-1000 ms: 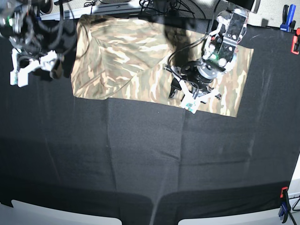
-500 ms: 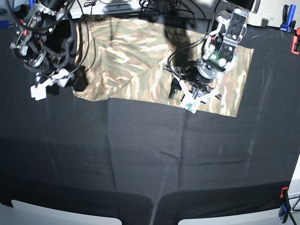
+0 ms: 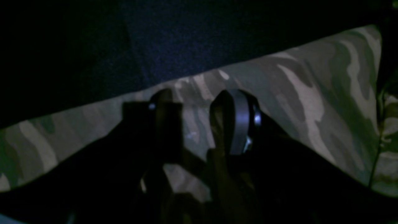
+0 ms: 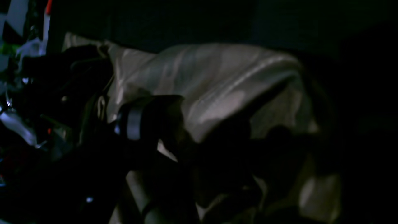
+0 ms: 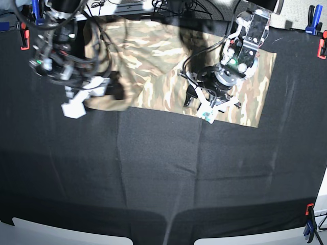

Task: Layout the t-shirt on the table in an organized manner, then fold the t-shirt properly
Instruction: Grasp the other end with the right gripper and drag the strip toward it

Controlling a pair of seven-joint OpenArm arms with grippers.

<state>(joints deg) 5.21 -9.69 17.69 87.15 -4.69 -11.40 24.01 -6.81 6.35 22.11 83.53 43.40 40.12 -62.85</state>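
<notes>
The camouflage t-shirt lies spread across the far part of the black table, with its left part rumpled. My left gripper hovers over the shirt's lower right area, close to the near hem. In the left wrist view its jaws stand apart with flat fabric showing between them. My right gripper is at the shirt's lower left edge. In the dark right wrist view its jaws stand apart around a raised fold of fabric.
Red clamps and a blue clamp sit at the table's far edges, and another clamp at the near right corner. Cables lie behind the shirt. Black cloth spreads in front.
My right arm has swung from off the shirt's left side rightward and nearer, down onto the shirt's lower left edge. The left arm has stayed still over the shirt.
</notes>
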